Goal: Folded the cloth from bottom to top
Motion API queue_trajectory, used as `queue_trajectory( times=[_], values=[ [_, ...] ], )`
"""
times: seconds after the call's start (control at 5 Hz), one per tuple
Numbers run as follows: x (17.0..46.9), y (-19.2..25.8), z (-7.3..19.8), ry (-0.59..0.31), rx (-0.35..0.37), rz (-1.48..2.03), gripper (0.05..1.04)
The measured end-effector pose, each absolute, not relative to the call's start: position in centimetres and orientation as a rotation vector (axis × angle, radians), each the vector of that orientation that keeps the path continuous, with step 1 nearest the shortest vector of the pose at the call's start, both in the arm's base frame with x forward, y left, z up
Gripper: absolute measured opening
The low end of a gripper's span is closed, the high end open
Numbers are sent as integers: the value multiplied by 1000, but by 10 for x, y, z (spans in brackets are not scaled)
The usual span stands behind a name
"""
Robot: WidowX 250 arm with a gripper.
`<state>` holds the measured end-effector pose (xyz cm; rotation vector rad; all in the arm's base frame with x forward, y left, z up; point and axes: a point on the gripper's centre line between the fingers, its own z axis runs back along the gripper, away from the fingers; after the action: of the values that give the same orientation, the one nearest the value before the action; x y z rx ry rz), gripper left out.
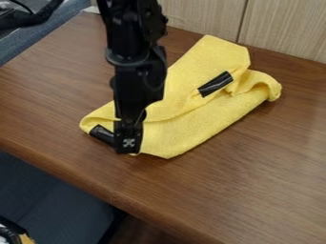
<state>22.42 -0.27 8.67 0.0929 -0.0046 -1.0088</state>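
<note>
The crumpled yellow fabric cloth (191, 121) lies towards the far edge of the brown wooden desk (255, 190). At its near-left corner is our black claw (128, 145); if it grasps, we cannot tell. We should fold gently, without dragging the layers, and mind the pale wooden panel (283, 29) behind.

The cloth (185, 136) was a soft, matt fabric with a fine, slightly rough nap, like towelling. The black strips (215, 84) on it looked like smooth tape or plastic, glossy where the light caught their creases. The table (235, 181) had a wood-grain top (real timber or laminate, I couldn't tell) with a satin sheen. Behind it, the panels (204, 19) showed matt, streaky wood grain; the robot arm (130, 62) looked like dark, hard plastic or coated metal.
</note>
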Motion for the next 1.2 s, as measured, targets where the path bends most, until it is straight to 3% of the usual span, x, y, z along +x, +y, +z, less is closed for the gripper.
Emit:
queue_trajectory(
  times=[0.2,0.6,0.8,1.0,1.2],
  values=[
    [224,4,74,42,89,-1005,947],
    [228,17,67,63,95,-958,369],
    [227,18,67,57,74,-952,196],
    [221,23,73,62,54,-932,100],
    [221,21,94,29,79,-944,78]
  ],
)
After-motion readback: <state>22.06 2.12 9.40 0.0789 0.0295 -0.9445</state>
